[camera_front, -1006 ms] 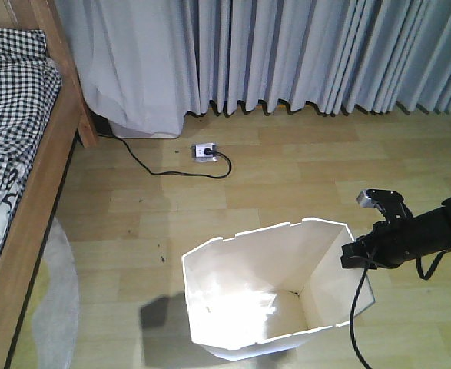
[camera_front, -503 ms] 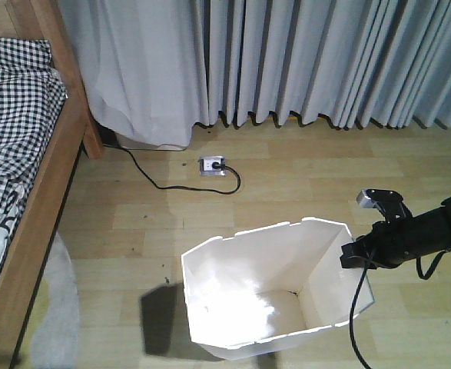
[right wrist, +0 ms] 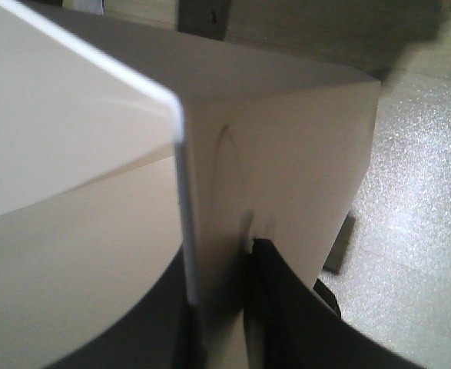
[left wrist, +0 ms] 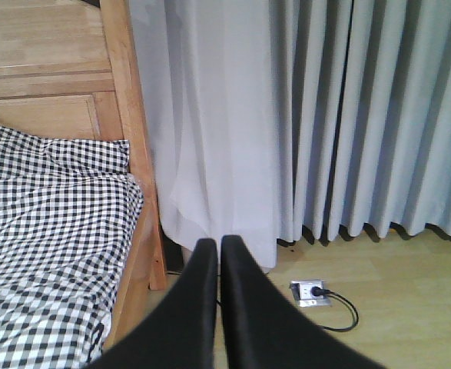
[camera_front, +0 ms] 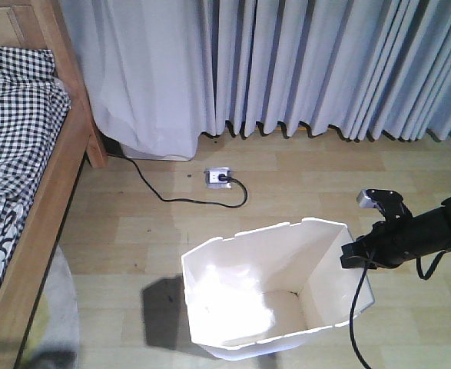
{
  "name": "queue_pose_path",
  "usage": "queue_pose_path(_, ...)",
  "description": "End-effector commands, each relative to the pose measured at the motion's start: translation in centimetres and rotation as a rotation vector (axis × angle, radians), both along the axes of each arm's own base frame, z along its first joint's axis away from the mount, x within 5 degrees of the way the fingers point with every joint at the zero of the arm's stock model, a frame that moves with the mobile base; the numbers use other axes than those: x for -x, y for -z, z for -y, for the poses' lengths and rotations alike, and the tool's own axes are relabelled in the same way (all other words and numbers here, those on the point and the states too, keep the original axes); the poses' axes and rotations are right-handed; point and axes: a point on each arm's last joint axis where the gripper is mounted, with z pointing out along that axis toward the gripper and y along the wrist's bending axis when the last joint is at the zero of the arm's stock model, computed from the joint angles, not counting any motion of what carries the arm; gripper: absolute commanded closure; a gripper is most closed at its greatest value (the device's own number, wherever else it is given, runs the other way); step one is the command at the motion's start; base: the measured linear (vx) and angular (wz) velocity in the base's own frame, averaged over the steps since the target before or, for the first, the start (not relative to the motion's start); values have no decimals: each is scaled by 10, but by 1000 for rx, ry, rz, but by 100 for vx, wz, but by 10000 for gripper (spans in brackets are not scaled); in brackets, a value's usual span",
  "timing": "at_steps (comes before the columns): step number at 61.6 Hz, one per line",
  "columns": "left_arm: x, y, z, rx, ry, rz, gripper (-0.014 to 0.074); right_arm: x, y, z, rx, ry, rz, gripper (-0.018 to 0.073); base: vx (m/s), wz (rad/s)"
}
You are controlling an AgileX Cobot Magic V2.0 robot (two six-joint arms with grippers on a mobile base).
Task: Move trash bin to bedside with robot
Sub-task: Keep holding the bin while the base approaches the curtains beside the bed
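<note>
The trash bin [camera_front: 329, 277] is nearest, low in the front view, empty, its cream inside catching the light. The right gripper [camera_front: 353, 256] is clamped on the bin's right-hand rim. The right wrist view shows this best: one black finger [right wrist: 275, 292] lies against the outside of the wall and the other is dark on the inner side, the thin wall pinched between them. Whether the bin is lifted or dragging on the wooden floor [camera_front: 302, 184] cannot be told.

Over the last second bin and gripper have kept their place in the front view, while the floor socket [camera_front: 220, 177], its black cable [camera_front: 164, 196] and the grey curtain [camera_front: 310, 61] have slid down and to the right. The base, I judge, is rolling and carrying the bin along. The bed frame [camera_front: 48, 200] at the left edge shows more of its headboard end, but the bin is still well apart from it, so the move is under way, not finished.

Only the left wrist view shows the left gripper [left wrist: 218, 244]: fingers pressed together, holding nothing, pointing toward the foot of the curtain, right of the checked bedding [left wrist: 48, 223] and the bedpost.
</note>
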Motion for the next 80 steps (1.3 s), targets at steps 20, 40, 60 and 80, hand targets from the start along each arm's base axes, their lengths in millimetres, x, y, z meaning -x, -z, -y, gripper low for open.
queue_pose_path(20, 0, -1, 0, 4, 4, 64, 603, -8, -31, -12, -175, 7, 55, 566, 15, 3)
queue_pose_path(40, 0, -1, 0, 4, 4, 64, 603, -8, -31, -12, -175, 7, 55, 566, 17, 0)
queue_pose_path(60, 0, -1, 0, 4, 4, 64, 603, -8, -31, -12, -178, 6, 54, 566, 16, -1)
queue_pose_path(80, 0, -1, 0, 4, 4, 64, 603, -8, -31, -12, -178, 6, 54, 566, 15, 0)
